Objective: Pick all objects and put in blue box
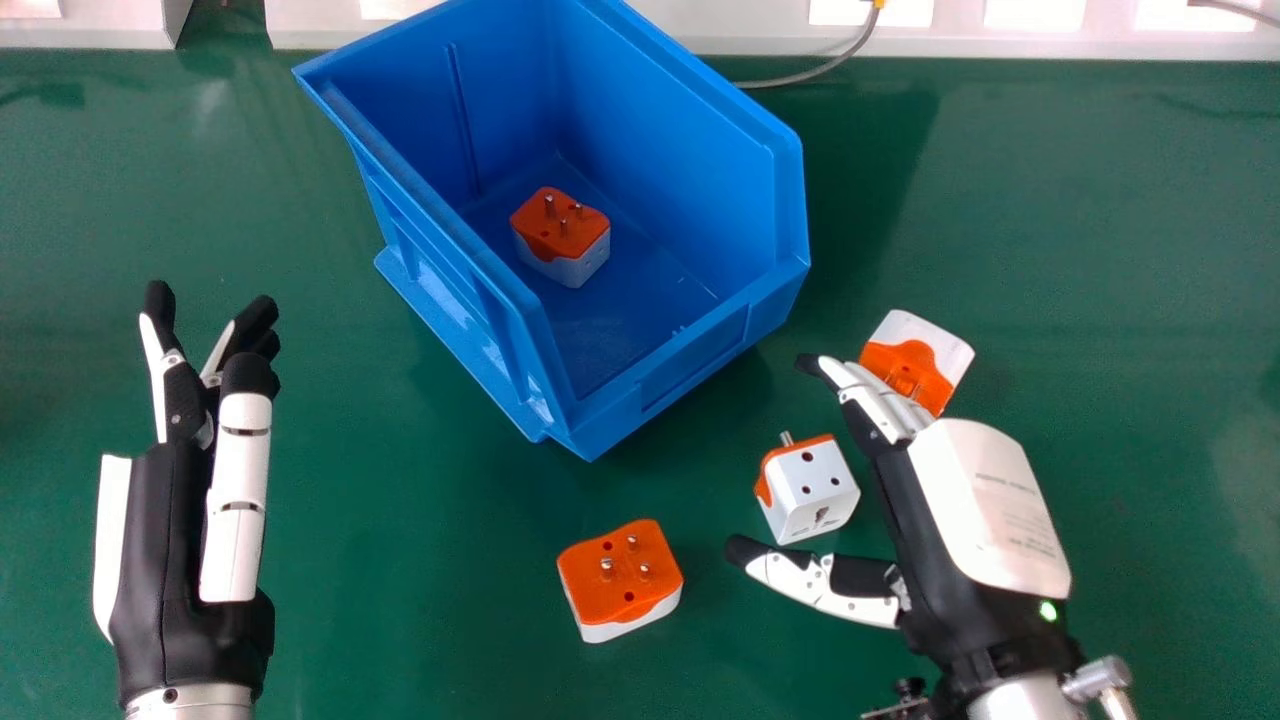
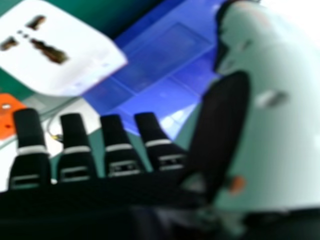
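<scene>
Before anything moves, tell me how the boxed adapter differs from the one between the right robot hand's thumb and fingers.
The boxed adapter sits inside the blue box; the loose adapter lies on the table. The boxed adapter has its orange face and pins up, while the loose adapter turns white faces with holes toward the head view. Both are orange and white, with metal pins.

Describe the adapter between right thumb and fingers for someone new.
Start at the blue box, then go to the robot's right hand. The adapter stands on the green table between that hand's thumb and fingers. Its top is white with holes; one neighbour is orange, pins up, the other partly behind the fingers.
</scene>
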You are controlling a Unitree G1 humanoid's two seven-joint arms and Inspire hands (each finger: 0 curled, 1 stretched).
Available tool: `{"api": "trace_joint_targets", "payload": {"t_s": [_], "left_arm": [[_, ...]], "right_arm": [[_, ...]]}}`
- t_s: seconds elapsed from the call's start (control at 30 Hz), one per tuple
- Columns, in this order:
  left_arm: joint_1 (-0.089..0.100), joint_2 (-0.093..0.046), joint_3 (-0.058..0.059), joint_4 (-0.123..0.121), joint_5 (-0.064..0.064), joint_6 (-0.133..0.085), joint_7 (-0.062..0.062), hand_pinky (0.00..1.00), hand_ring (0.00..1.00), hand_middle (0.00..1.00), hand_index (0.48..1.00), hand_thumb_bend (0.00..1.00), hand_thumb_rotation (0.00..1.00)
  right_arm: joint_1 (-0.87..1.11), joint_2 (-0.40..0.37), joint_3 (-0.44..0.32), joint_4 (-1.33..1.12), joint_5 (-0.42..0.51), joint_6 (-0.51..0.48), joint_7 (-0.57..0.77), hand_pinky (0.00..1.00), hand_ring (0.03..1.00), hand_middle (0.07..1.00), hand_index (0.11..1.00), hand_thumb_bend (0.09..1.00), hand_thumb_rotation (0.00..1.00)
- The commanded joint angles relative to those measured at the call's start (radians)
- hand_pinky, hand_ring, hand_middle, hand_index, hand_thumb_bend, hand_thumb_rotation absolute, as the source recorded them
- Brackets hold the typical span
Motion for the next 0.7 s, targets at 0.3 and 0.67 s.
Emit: {"api": "trace_joint_targets", "payload": {"t_s": [0.3, 0.67], "left_arm": [[0.01, 0.011, 0.014, -0.018, -0.001, -0.013, -0.007, 0.93, 0.93, 0.92, 0.936, 0.46, 0.86], [0.014, 0.022, 0.029, -0.022, -0.001, -0.014, -0.011, 0.93, 0.93, 0.92, 0.932, 0.5, 0.84]], "right_arm": [[-0.132, 0.027, -0.002, 0.138, 0.004, 0.047, -0.016, 0.73, 0.847, 0.885, 0.867, 0.456, 0.44], [-0.154, 0.037, 0.003, 0.217, 0.016, 0.046, -0.031, 0.72, 0.84, 0.879, 0.865, 0.463, 0.4]]}}
